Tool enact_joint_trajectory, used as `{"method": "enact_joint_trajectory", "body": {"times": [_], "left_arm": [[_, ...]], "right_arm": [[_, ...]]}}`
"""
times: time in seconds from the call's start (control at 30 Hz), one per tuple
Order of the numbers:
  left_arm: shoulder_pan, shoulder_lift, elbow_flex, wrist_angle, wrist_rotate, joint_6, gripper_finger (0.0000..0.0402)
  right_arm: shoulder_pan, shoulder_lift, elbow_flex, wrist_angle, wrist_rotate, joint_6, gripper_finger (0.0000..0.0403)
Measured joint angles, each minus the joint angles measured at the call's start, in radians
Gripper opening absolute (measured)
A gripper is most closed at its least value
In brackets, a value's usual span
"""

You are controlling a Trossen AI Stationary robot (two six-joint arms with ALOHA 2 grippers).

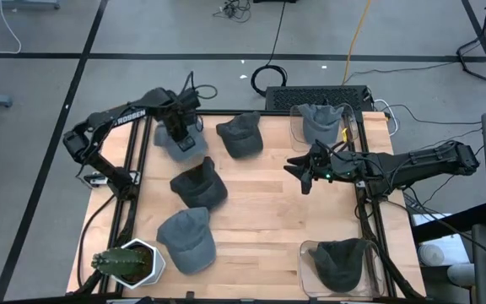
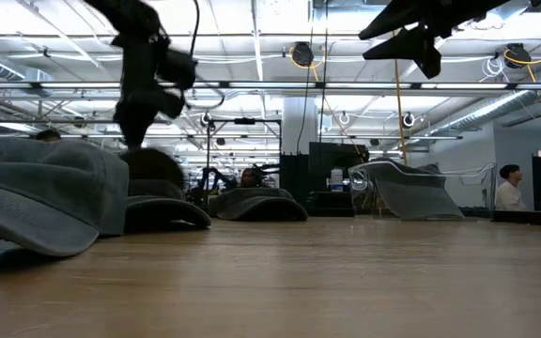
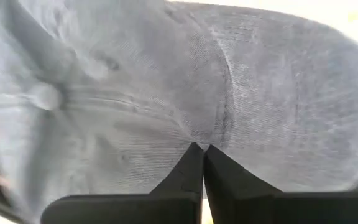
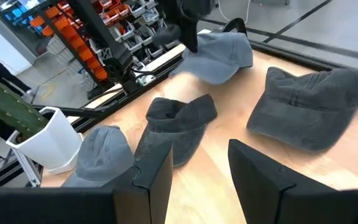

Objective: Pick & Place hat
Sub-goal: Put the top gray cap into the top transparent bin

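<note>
Now: left gripper pinched onto the far-left hat

High view: the left gripper [image 1: 178, 135] is down on a light grey-blue hat [image 1: 180, 143] at the far left corner of the wooden table [image 1: 268, 203]. The right gripper [image 1: 304, 173] hangs over the table's right-centre, well apart from any hat. Three more hats lie on the wood: a dark one [image 1: 241, 135] beside the held hat, a darker one [image 1: 199, 184] at mid-table, and a paler one [image 1: 188, 239] near a white pot with a cactus [image 1: 129, 262]. Two clear bins on the right side each hold a hat, the far bin [image 1: 321, 122] and the near bin [image 1: 342, 266].

Low view: the left arm comes down onto the hats at the left; the right gripper [image 2: 421, 47] is high above the table.

Left wrist view: the two dark fingers [image 3: 188, 171] are pressed together with the tips biting into the fabric of the pale hat [image 3: 229, 93], which fills the view.

Right wrist view: the right fingers [image 4: 157, 171] stand apart with nothing between them, above bare wood, with hats farther off.
</note>
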Motion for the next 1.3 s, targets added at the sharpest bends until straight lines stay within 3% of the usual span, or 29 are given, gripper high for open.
{"method": "enact_joint_trajectory", "body": {"times": [0.17,0.33,0.57,0.77,1.0,1.3], "left_arm": [[-0.118,0.0,0.182,-0.077,-0.043,0.005,0.0004],[-0.291,0.0,0.293,-0.03,-0.04,-0.025,0.0003],[-0.518,0.02,0.305,0.279,-0.013,-0.244,0.0002],[-0.639,0.164,0.302,0.415,-0.012,-0.336,0.0006],[-0.71,0.306,0.299,0.405,0.071,-0.398,0.0079],[-0.672,0.228,0.301,0.361,0.04,-0.379,0.0181]], "right_arm": [[-0.024,-0.044,0.0,0.038,0.002,-0.094,0.0144],[-0.064,-0.085,0.053,0.015,0.002,-0.226,0.0144],[-0.115,-0.113,0.147,-0.149,0.0,-0.297,0.0144],[-0.122,-0.128,0.152,-0.19,-0.014,-0.253,0.0144],[-0.122,-0.127,0.152,-0.259,-0.106,-0.185,0.0144],[-0.12,-0.061,0.153,-0.31,-0.225,-0.156,0.0144]]}}
